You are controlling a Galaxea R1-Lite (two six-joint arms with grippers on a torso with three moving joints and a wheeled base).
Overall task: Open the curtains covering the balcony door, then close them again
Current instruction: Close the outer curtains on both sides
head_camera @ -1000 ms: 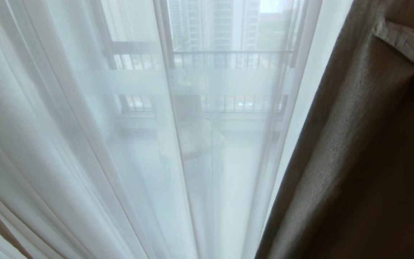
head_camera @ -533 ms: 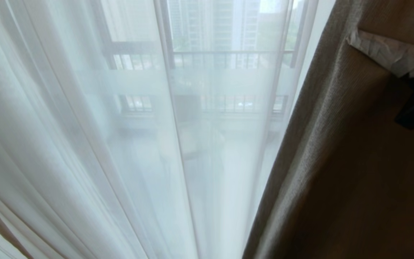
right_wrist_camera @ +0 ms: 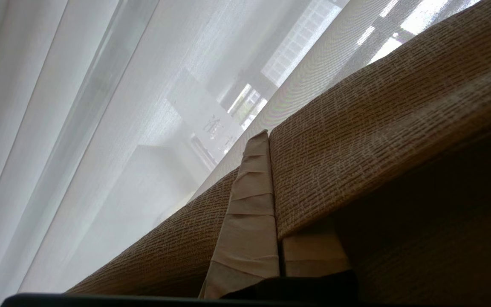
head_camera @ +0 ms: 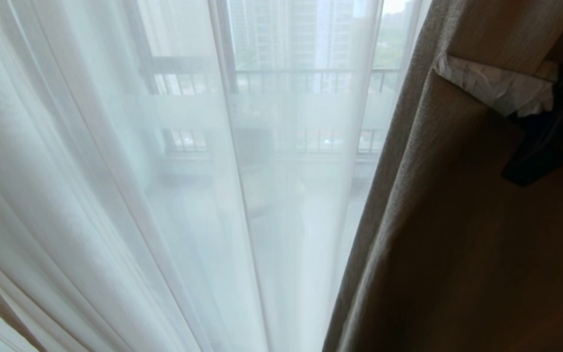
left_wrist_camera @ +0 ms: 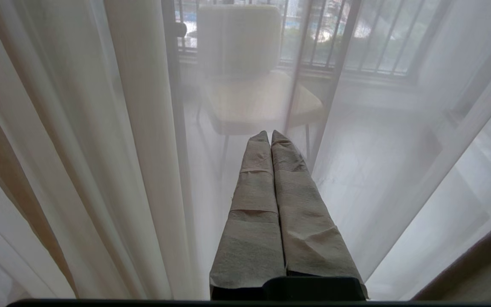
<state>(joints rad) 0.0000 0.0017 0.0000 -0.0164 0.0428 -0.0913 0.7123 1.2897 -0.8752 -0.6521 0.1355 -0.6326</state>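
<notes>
- While its taped fingers [right_wrist_camera: 249,213] stay pressed together over a fold of woven cloth, the right gripper [right_wrist_camera: 271,204] clamps the leading edge of the heavy beige drape [head_camera: 457,234], seen at the right of the head view with the wrapped fingertips poking out of the fabric high up.
- The pinch sits at the drape's vertical hem, which is judged the best place to hold: the edge is doubled and firmer, so a pull there should carry the whole panel along rather than stretch one pleat.
- The coarse weave looks thick and weighty yet soft; it will likely fold and drag rather than slide as a stiff sheet, and it offers good friction to the tape.
- The white sheer [head_camera: 115,195] hangs closed across the middle and left, thin and slippery-looking, apt to slip from a light pinch or snag.
- Behind the sheer stands the balcony door [head_camera: 223,73], its dark frame and frosted band showing through, with a chair [left_wrist_camera: 245,85] beyond on the balcony.
- The left gripper [left_wrist_camera: 270,138] hangs idle low before the sheer, fingers together, holding nothing.
</notes>
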